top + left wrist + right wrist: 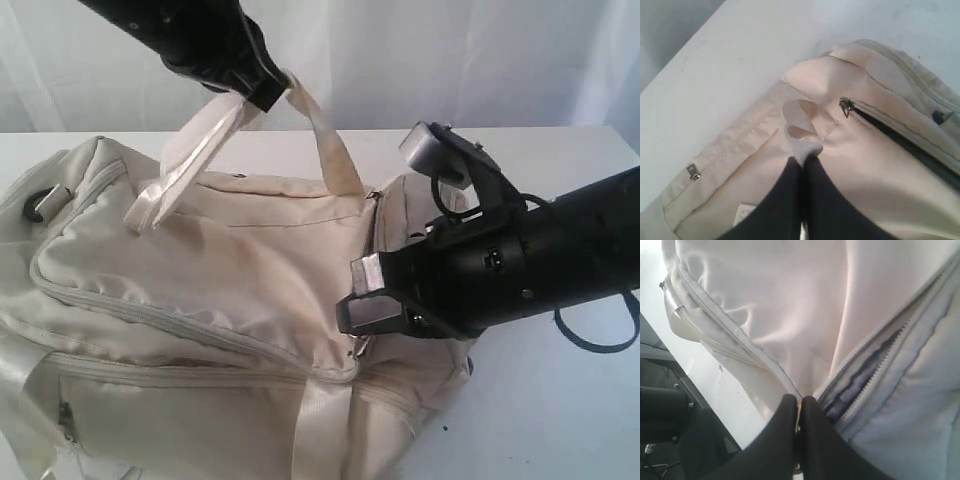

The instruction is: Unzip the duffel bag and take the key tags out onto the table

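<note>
The cream duffel bag (200, 270) lies on the white table (540, 400). Above the bag, my left gripper (268, 97) is shut on a satin handle (200, 150) and holds it up. The left wrist view shows that gripper (804, 157) pinching the white webbing (800, 125), beside a zipper (900, 142) open on dark lining. My right gripper (355, 310) sits at the bag's right end. In its wrist view it (799, 401) is shut, with a thin sliver that looks like the zipper pull between the fingers, where a zipper (865, 372) stands partly open. The key tags are hidden.
A dark metal ring (40, 205) hangs at the bag's left end. A small side zipper pull (692, 172) lies near the table. A dark cable loop (600, 335) hangs from the right arm above the table. Beyond the table edge, dark equipment (665, 415) stands below.
</note>
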Robot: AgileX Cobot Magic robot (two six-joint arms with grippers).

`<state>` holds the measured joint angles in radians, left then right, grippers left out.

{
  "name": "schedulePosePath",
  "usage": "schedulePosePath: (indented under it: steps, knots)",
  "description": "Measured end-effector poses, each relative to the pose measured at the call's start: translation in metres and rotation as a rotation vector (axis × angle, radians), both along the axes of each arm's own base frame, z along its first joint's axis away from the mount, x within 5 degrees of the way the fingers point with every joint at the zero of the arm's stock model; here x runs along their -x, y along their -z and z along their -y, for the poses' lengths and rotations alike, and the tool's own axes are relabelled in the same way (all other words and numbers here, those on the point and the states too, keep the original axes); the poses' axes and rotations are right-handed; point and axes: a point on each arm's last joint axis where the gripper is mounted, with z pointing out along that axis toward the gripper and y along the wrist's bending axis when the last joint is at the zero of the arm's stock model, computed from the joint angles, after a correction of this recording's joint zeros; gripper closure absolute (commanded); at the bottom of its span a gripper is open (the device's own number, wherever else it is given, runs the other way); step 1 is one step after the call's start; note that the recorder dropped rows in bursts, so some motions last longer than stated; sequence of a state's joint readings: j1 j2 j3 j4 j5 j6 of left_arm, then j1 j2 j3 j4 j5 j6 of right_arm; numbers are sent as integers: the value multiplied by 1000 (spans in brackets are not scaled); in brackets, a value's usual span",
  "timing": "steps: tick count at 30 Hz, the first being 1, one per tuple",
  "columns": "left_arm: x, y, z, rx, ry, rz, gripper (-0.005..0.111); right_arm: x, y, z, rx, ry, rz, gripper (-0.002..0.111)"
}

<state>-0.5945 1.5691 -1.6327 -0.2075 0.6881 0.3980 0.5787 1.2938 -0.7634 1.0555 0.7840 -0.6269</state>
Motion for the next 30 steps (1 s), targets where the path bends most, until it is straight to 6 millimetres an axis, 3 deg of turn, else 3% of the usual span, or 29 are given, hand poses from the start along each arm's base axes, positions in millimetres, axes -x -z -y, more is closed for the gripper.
schedulePosePath:
  steps: [10, 14, 17, 20, 22, 27, 30]
  knots:
    - [2, -42, -6, 25, 4, 80, 107, 0, 2, 1, 24, -15, 18, 108]
    - [5, -42, -7, -1, 17, 49, 107, 1, 2, 1, 31, -23, 20, 108]
    - [3, -33, -8, -53, 13, -8, 107, 4, 3, 4, 74, -77, 40, 108]
    - [0, -16, -4, -116, 23, -113, 106, 8, -8, 9, 80, -88, 106, 108]
    - [-3, -6, -2, -150, 30, -166, 95, 11, -16, 11, 67, -82, 138, 108]
    - [-4, 2, -1, -176, 32, -217, 55, 14, -19, 13, 63, -91, 145, 108]
    - [-4, 2, -1, -177, 30, -222, 43, 14, -19, 13, 64, -95, 143, 100]
